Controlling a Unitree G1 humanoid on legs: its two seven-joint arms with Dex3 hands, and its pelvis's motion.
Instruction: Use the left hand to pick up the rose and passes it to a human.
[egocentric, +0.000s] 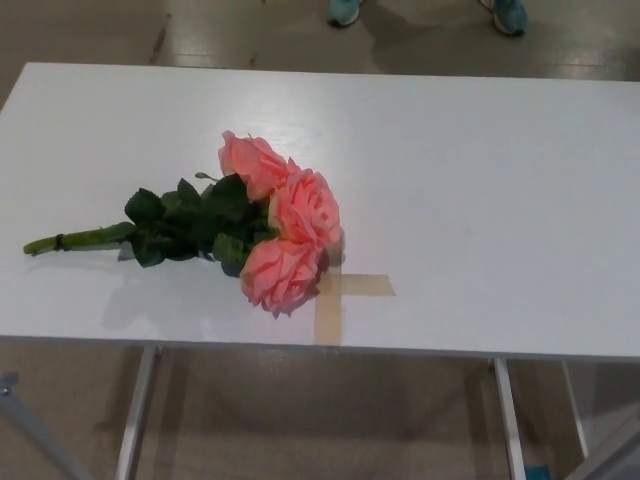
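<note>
A bunch of three pink roses (285, 220) lies flat on the white table (480, 200), left of the middle. Its blooms point right and its dark green leaves (190, 225) sit behind them. The bound green stem (70, 240) stretches out toward the table's left edge. The lowest bloom overlaps a cross of tan tape (345, 295) near the front edge. Neither of my hands shows anywhere in the head view.
A person's two shoes (345, 8) in teal stand on the floor beyond the table's far edge, the second shoe (510, 12) to the right. The table's metal legs (135, 410) show below the front edge.
</note>
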